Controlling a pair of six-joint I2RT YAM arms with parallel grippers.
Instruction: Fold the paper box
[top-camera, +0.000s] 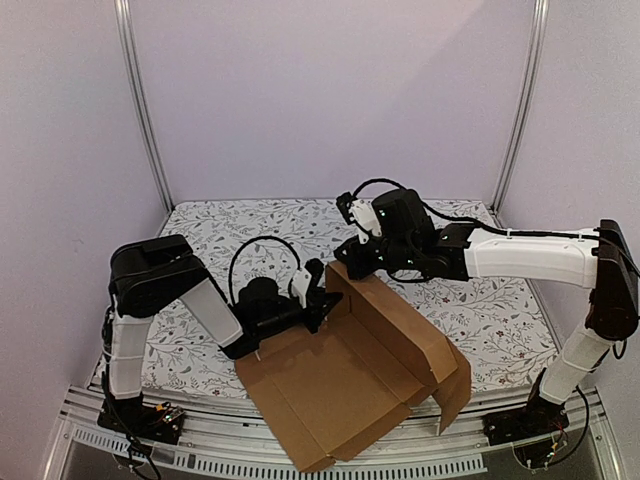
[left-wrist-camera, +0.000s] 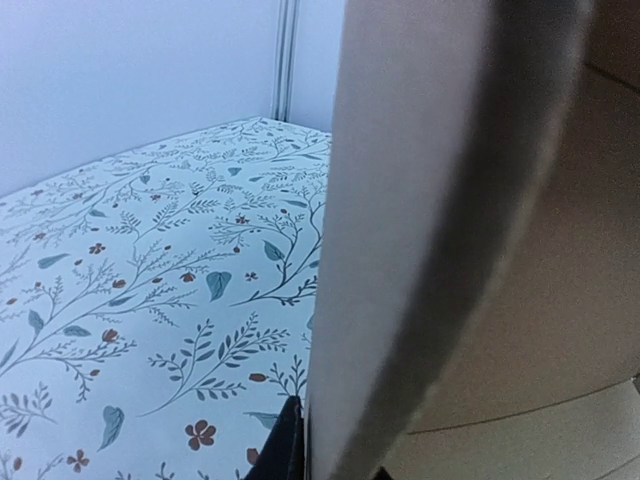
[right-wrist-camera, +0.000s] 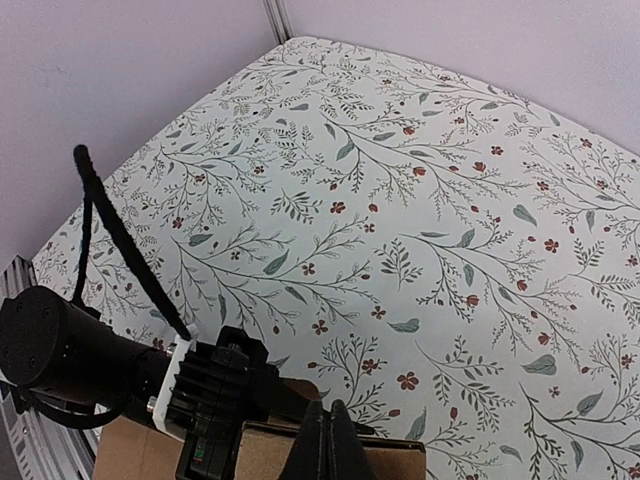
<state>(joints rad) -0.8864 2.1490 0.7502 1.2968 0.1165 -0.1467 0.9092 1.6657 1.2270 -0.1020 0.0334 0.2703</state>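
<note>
The paper box is a brown cardboard sheet lying half formed at the table's near middle, with its back wall raised and a side flap standing at the right. My left gripper is shut on an upright flap at the box's back-left corner. In the left wrist view that flap fills the right half, with one dark finger pressed flat against it. My right gripper is shut with nothing in it. Its fingertips sit together just over the wall's top edge, beside the left gripper.
A floral tablecloth covers the table. Metal posts stand at the back corners before lilac walls. A slotted metal rail runs along the near edge. The left arm's black cable loops above its wrist.
</note>
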